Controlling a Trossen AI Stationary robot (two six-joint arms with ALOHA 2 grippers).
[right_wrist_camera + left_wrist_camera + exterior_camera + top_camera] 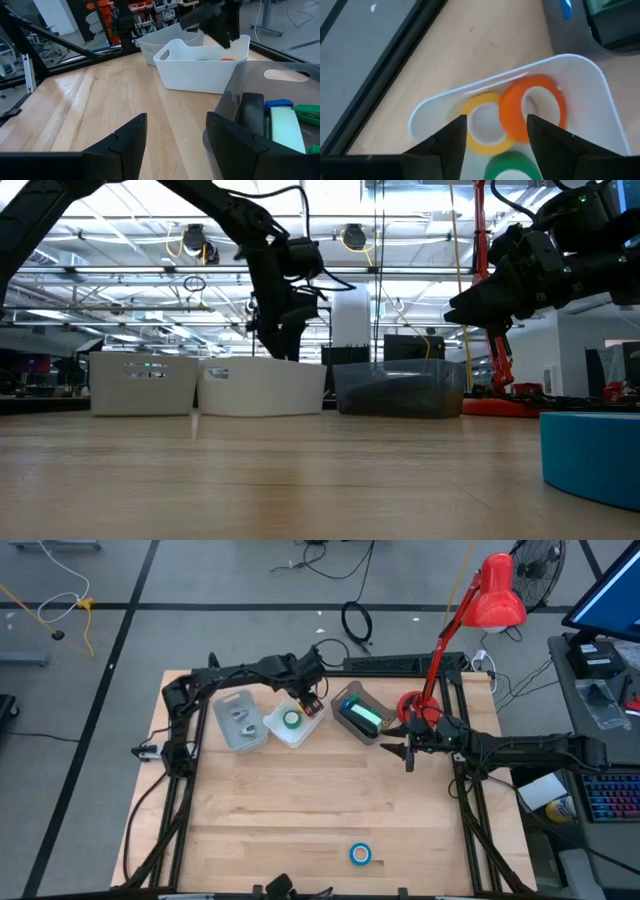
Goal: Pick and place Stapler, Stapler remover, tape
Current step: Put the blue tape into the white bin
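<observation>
your left gripper (496, 137) hangs jaws apart over the white bin (287, 730) at twelve o'clock, orange tape (532, 113) dropped inside; right gripper (176, 134) waits, jaws apart; blue tape (360, 854) remains at six o'clock

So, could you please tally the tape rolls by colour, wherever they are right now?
yellow tape roll: 1
orange tape roll: 1
green tape roll: 1
blue tape roll: 1
Total: 4, three in the white bin, blue alone on the table.
</observation>
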